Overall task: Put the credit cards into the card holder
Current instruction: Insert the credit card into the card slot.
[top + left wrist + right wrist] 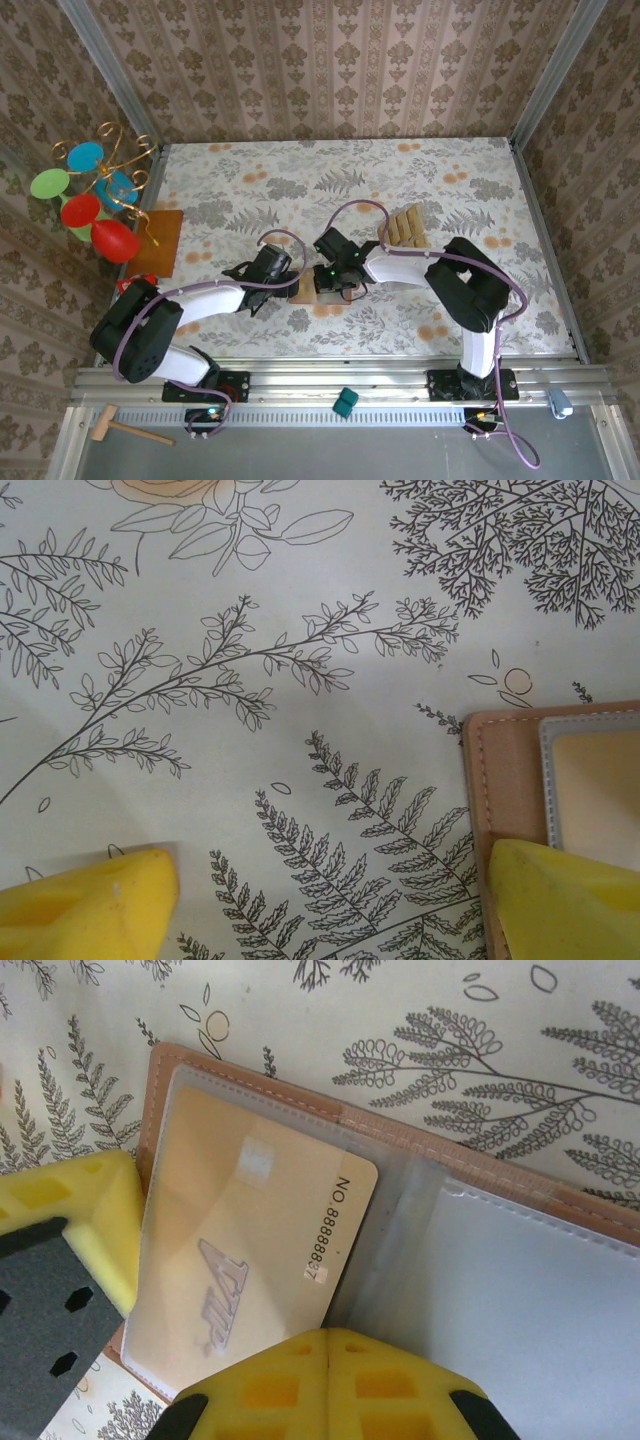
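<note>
Though pale, fern-printed tabletop (450,180), damask walls (330,70)

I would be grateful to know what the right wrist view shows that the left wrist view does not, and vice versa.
Right wrist, not left wrist: the number and logo printed on a card lying inside a clear sleeve, with the right pincer shut just below it.
Left wrist, not right wrist: the left pincer open, with a wide stretch of bare cloth between its fingers.
Both: the holder with its tan stitched edge, lying on the fern-print cloth.
</note>
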`<state>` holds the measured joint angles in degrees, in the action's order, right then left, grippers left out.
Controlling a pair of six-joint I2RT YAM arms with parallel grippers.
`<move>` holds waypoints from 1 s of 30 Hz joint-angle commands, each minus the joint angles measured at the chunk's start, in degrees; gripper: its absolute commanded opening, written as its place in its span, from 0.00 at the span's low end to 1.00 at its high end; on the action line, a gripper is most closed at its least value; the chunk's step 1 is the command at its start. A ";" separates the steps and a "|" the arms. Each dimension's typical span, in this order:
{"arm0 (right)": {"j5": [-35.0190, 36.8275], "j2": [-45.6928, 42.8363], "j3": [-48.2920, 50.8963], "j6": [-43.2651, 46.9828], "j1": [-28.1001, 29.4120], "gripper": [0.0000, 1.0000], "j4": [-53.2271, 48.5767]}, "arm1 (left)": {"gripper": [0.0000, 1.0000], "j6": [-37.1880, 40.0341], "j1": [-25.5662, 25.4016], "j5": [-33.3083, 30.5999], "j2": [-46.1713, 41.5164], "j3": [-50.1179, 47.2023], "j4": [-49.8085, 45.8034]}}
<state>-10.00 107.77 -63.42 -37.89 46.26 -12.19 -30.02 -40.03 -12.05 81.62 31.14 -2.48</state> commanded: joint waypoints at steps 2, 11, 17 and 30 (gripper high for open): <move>-1.34 1.72 -2.03 -0.43 0.40 0.00 -0.38 | 0.83 -1.95 -0.14 3.00 1.91 -2.02 -0.97; -3.16 3.36 -3.47 -0.90 0.96 0.00 0.41 | 0.83 -2.32 -0.65 2.91 1.86 -2.31 -0.77; -2.70 0.83 -2.59 -1.01 0.69 0.00 0.25 | 0.83 -2.41 -0.65 2.83 1.52 -2.06 -0.95; 1.87 -12.06 2.94 -1.38 -4.33 0.25 -4.35 | 0.84 -1.60 -0.13 2.50 -2.94 0.48 -5.21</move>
<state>-10.28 97.27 -63.05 -38.44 42.83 -13.54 -31.27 -40.12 -11.27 80.05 30.83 -3.46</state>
